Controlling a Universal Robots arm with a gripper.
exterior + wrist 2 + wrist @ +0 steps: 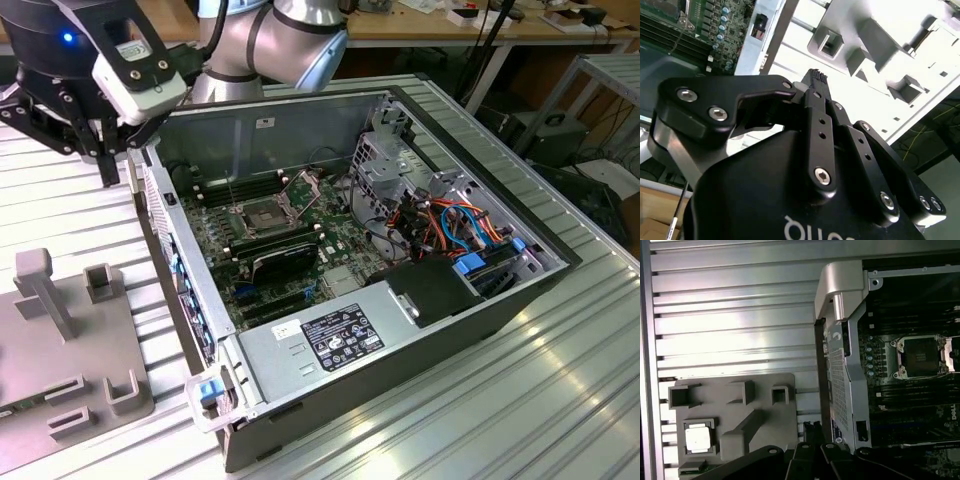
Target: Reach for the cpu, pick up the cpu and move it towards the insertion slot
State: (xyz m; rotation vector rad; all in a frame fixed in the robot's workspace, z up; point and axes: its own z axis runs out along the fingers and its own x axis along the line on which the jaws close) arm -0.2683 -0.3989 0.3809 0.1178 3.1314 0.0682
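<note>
I hold gripper (108, 175), fingers pressed together on nothing, outside computer case (300, 115) at exterior view's left; cpu (698, 440) rests in grey fixture (765, 415); insertion slot (262, 217) inside case.

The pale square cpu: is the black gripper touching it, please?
Apart. The first wrist view shows bare grey fixture plate between the black gripper and the pale square cpu.
</note>
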